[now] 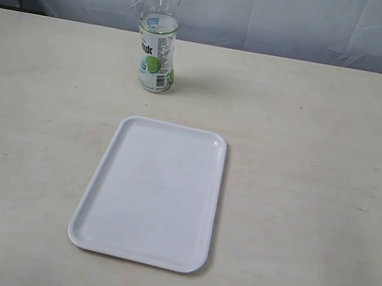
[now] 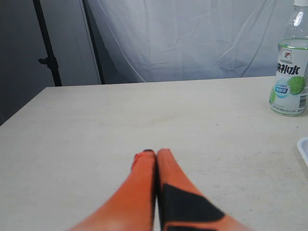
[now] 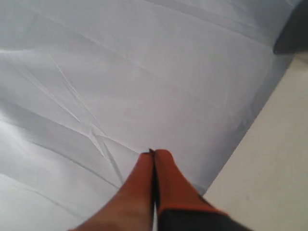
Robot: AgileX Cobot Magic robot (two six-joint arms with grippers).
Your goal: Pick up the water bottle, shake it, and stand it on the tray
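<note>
Left pincer: the left gripper [image 2: 155,153] has its orange fingers [image 2: 139,183] pressed together with nothing between them; it hangs over bare table [image 1: 304,169].
Right pincer: the right gripper [image 3: 153,153] is likewise closed tip to tip and empty, and it points at the white cloth backdrop [image 3: 144,72].
Bottle: the water bottle [image 1: 158,42] stands upright on the far side of the table, a little left of the middle, with its white cap on and its lime label facing the near side. No finger touches it.
Tray: the tray [image 1: 153,195] lies flat nearer than the bottle and apart from it. Its far left corner sits closest to the bottle.
Left wrist view: the bottle [image 2: 290,82] appears well beyond the fingertips – a corner of the tray [image 2: 304,147] is just visible.
Background: a dark stand pole [image 2: 48,43] rises beyond the table's far edge.
</note>
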